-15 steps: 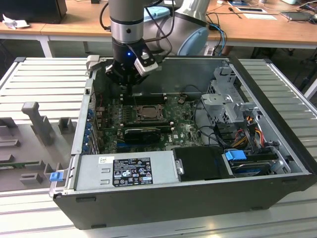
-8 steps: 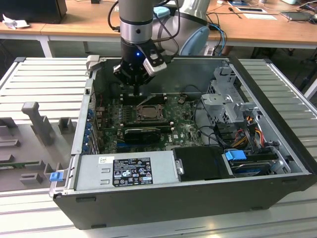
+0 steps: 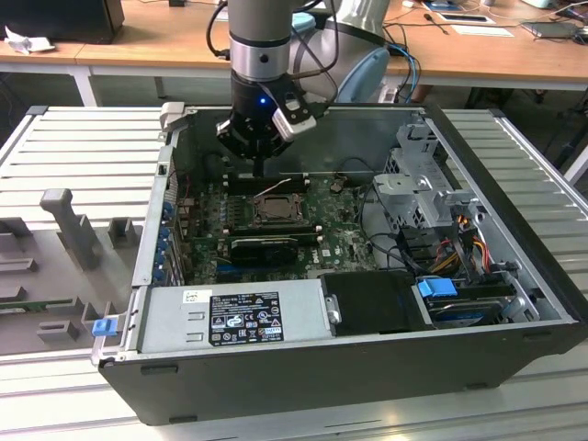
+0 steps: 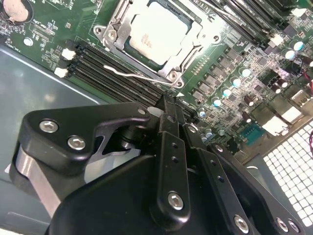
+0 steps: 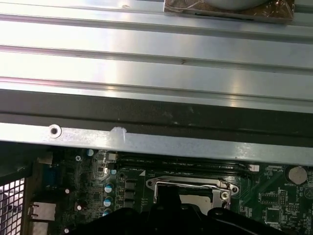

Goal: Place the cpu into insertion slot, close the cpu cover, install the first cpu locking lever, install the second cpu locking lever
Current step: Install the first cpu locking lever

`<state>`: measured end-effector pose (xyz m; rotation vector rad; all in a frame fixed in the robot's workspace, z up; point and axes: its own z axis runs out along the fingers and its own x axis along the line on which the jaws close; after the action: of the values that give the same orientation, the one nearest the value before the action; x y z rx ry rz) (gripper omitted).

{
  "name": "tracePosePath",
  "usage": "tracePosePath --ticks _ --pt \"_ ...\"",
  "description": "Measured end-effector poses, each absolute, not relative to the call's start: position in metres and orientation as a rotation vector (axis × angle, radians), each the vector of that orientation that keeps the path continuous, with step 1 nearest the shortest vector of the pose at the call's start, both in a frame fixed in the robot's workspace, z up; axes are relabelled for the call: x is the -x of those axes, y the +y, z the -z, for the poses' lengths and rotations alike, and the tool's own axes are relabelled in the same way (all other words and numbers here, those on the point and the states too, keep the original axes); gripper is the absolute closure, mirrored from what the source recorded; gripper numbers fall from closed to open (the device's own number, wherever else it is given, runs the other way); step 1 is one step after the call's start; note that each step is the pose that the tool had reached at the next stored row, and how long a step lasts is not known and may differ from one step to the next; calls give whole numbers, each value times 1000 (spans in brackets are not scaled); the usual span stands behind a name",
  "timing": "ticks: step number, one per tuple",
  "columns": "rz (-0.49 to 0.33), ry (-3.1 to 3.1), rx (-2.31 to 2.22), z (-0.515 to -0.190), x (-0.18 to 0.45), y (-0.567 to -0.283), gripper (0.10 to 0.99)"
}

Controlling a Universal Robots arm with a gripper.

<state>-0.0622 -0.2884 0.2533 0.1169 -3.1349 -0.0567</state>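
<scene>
- One gripper [image 4: 167, 105] is at work. Its two fingers are brought together with nothing seen between them, a narrow form better suited to pushing a thin wire than to grasping.
- The gripper hangs inside the open computer case [image 3: 367, 367], over the green motherboard [image 4: 44, 34]. It is just beside the insertion slot [image 3: 276, 210] and above the long black memory slots [image 4: 105, 73].
- The cpu [image 4: 159, 35] lies flat in the insertion slot with its pale metal top facing up. Placement is judged complete.
- The cpu cover [image 4: 115, 27] is folded down around the cpu. Its large window leaves the metal top exposed while the frame bears on the chip's edges. Closing is judged complete.
- A locking lever [image 4: 129, 74], a thin bent wire, runs along the cover edge nearest the fingers and passes over the memory slots.
- In the exterior view this lever appears to angle up from the board, so it is judged not latched. On that reading the cover is down but not clamped.
- The fingertips stand close to the lever. In the second wrist view they appear apart from it, though contact cannot be ruled out.
- Judged step in hand: the first locking lever. Two of the four steps appear finished.
</scene>
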Motion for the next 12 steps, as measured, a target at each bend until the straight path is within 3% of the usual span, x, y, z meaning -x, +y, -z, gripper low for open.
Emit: tracePosePath --ticks 12 --pt "123 -3135 -116 -242 57 -290 980"
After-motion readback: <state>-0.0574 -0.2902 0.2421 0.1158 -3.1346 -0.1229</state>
